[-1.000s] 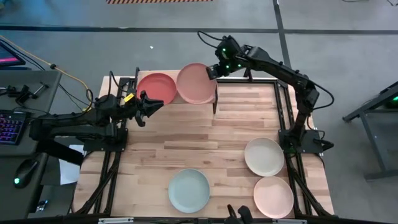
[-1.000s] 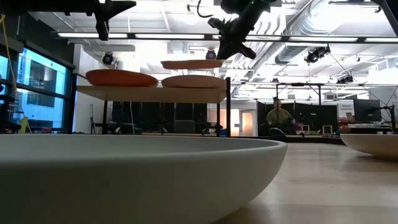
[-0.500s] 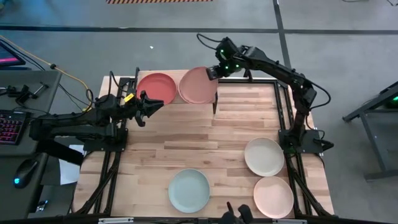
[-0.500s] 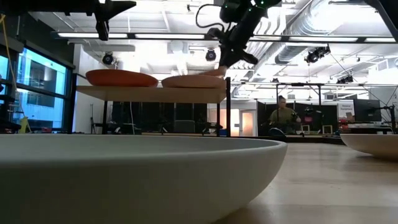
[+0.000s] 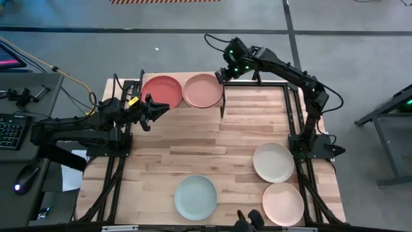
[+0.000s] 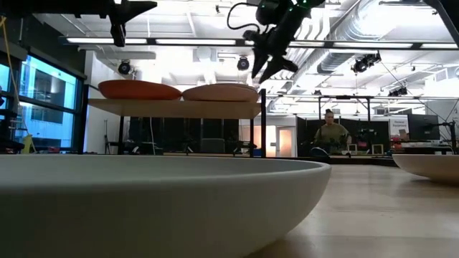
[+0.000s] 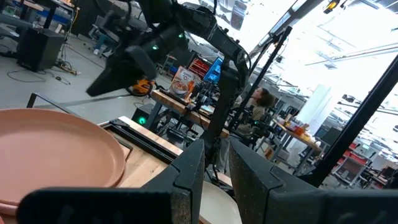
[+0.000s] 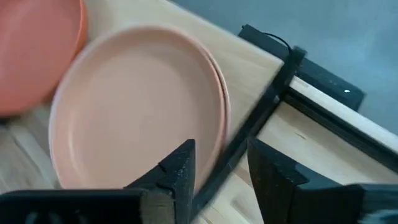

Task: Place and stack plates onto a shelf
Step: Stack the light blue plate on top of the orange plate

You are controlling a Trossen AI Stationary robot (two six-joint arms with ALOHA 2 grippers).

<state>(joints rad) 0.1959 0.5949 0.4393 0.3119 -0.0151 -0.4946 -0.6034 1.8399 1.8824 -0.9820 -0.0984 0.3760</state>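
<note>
On the shelf (image 6: pixel 143 107) at the table's far edge lie a red plate (image 5: pixel 161 91) on its left half and a pink plate (image 5: pixel 203 90) on its right half. The pink plate (image 8: pixel 130 106) rests nested on another plate, of which only the rim (image 8: pixel 222 93) shows. My right gripper (image 8: pixel 221 171) stands open just above the pink plate's right rim and touches nothing; in the low view my right gripper (image 6: pixel 267 63) is clear above the stack (image 6: pixel 221 92). My left gripper (image 5: pixel 154 109) hovers in front of the red plate, open by a narrow gap, with nothing in it (image 7: pixel 214 168).
On the tabletop lie a cream plate (image 5: pixel 273 161), a peach plate (image 5: pixel 283 203) and a pale blue plate (image 5: pixel 195 196), all toward the near edge. The shelf's black frame post (image 5: pixel 223 106) stands by the pink plate. A person (image 6: pixel 330 136) sits far behind the table.
My right gripper has opened and let go of the pink plate. The plate, held above the shelf a second ago, has tipped down and now lies level on the plate on the shelf's right half. My right gripper stays above its right rim.
</note>
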